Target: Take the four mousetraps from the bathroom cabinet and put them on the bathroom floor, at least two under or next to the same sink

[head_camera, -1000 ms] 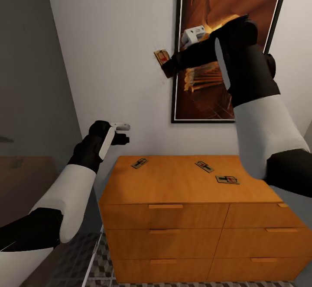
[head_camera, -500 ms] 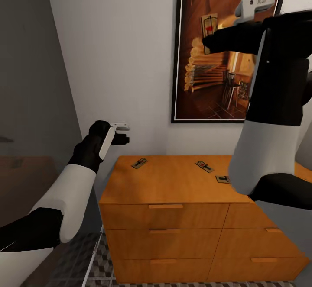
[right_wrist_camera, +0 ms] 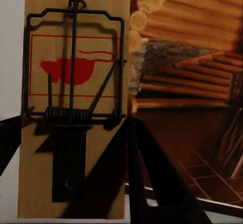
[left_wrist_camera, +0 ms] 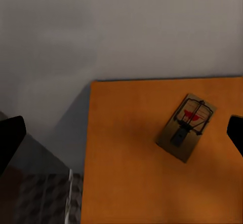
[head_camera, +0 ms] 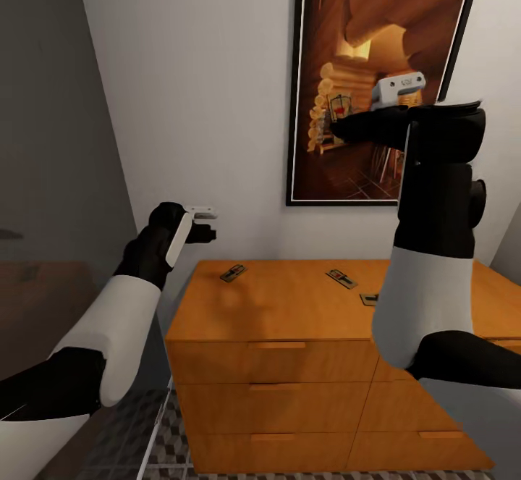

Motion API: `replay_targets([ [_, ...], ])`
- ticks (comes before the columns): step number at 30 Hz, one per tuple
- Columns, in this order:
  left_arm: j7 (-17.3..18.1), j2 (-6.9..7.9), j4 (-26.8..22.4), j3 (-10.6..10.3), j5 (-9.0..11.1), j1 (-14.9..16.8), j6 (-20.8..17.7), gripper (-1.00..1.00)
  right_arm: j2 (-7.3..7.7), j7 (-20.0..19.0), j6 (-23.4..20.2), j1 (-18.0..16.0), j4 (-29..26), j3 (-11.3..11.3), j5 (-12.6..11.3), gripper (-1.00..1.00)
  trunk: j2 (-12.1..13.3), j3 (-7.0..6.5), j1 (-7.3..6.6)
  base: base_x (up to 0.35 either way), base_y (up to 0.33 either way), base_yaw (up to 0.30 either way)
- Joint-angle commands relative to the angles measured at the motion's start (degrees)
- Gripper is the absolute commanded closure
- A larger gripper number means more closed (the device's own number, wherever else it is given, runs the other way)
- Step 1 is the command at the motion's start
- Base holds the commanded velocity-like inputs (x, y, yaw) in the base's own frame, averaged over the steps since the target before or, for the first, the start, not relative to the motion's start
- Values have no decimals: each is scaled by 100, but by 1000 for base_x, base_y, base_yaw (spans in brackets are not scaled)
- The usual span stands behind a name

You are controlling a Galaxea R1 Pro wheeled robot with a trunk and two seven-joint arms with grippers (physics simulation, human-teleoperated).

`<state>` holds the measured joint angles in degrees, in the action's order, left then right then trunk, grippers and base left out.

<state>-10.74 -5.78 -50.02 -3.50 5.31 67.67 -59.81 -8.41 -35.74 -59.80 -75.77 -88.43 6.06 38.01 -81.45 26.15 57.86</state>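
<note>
Three mousetraps lie on the cabinet; right hand grips another.

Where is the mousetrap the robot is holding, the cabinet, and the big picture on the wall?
held mousetrap (right_wrist_camera: 71, 102), right wrist view, middle of its wooden board
cabinet (head_camera: 289, 306), head view, bare part of its top
picture (head_camera: 340, 45), head view, upper part

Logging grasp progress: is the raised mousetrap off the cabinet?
Yes. The right hand holds the mousetrap high before the picture, above the cabinet.
</note>
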Motion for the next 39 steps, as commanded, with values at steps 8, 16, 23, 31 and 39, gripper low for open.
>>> replay_targets([
  [8,-66,-52,391,-10,64,13,-19,-100,-41,-47,-20,97,13,17,52,100,-4,7,0,0,0,0],
  [16,-68,-143,676,-10,66,89,-19,-100,-55,-47,-20,118,61,16,55,100,-4,7,0,0,0,0],
  [23,-69,-164,1336,-10,91,449,-19,-100,-71,-47,-20,110,78,11,53,100,-4,7,0,0,0,0],
  [31,-69,-180,1555,-10,100,626,-19,-100,-84,-47,-20,100,172,5,51,100,-4,7,0,0,0,0],
  [39,-59,-193,1872,-10,101,933,-19,-100,-118,-49,-20,74,290,-4,42,100,-4,7,0,0,0,0],
])
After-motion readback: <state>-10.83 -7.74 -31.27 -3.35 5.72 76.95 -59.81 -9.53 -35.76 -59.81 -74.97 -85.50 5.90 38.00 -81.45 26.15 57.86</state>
